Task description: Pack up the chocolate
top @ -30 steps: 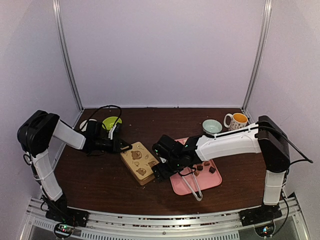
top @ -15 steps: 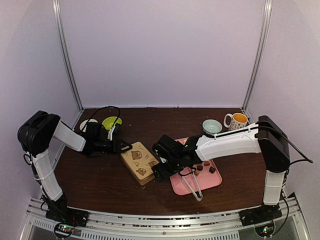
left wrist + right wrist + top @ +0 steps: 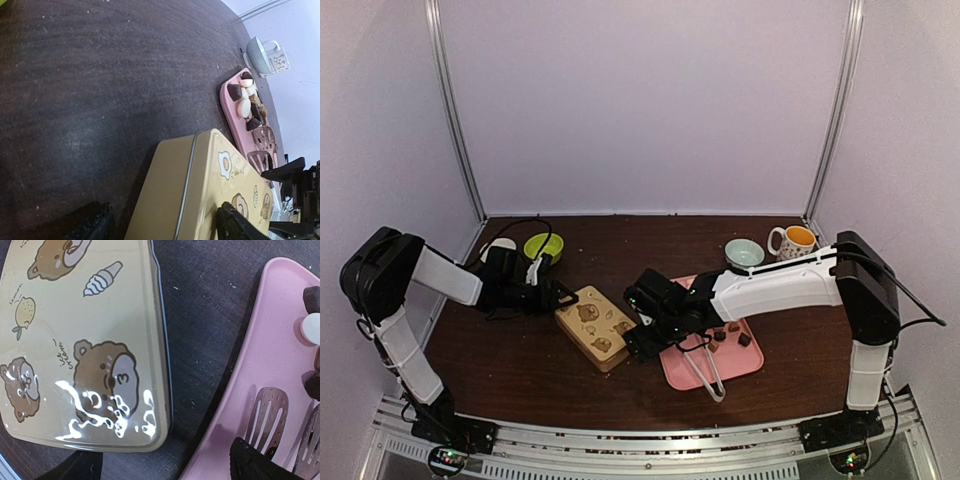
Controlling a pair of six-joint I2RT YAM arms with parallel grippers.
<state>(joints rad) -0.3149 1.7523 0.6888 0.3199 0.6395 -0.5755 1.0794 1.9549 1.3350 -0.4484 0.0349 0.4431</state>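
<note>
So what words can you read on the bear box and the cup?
"lemon": on the box lid, beside the lemon drawing.
"ice cream": on the same lid, beside a bear.
Writing at the lid's top edge: cut off, unreadable.
Mug: its print is too small to read.

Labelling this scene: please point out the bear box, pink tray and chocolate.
bear box (image 3: 592, 320): top external view, middle of its lid.
pink tray (image 3: 260, 370): right wrist view, bare floor by its left rim.
chocolate (image 3: 234, 90): left wrist view, one dark piece.

The box (image 3: 85, 340) is glossy metal, the tray (image 3: 240, 405) smooth plastic, the table (image 3: 100, 75) wood-grained.
</note>
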